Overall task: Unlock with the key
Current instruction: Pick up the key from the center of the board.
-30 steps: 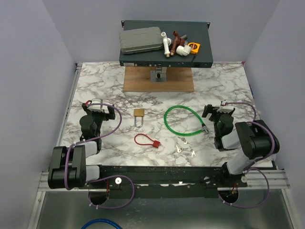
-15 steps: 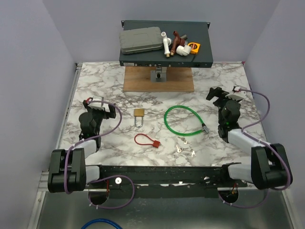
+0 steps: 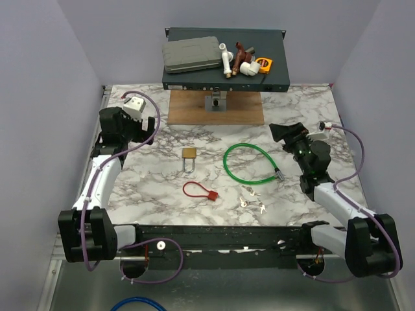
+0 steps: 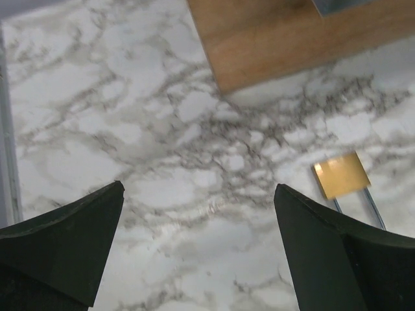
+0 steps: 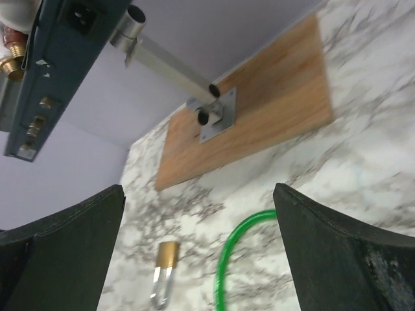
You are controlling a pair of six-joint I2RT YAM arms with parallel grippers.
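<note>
Marble-patterned table (image 3: 149, 194) fills the middle of the top view, with lilac walls around it. At the left of that view the left gripper (image 4: 198, 188) hangs above the table's upper left part. Its jaws are spread wide with nothing between them, and its wrist view shows only bare marble in the gap.

Right of it, near the middle of the frame, a brass padlock (image 3: 189, 153) lies flat with its shackle pointing toward the bottom edge. In the left wrist view the padlock sits at the right, clear of the fingers. Below it is a red cable seal (image 3: 212, 195).

A wooden board (image 3: 188, 113) lies at upper centre, under a dark shelf (image 3: 279, 71) loaded with odd parts. Right of the padlock lies a green cable (image 3: 225, 162) in a loop. A few small keys (image 3: 250, 192) are scattered just below the loop, well apart from the padlock.

At the right, the right gripper (image 5: 198, 188) is raised and tilted toward the board. It is also fully spread and holds nothing.
</note>
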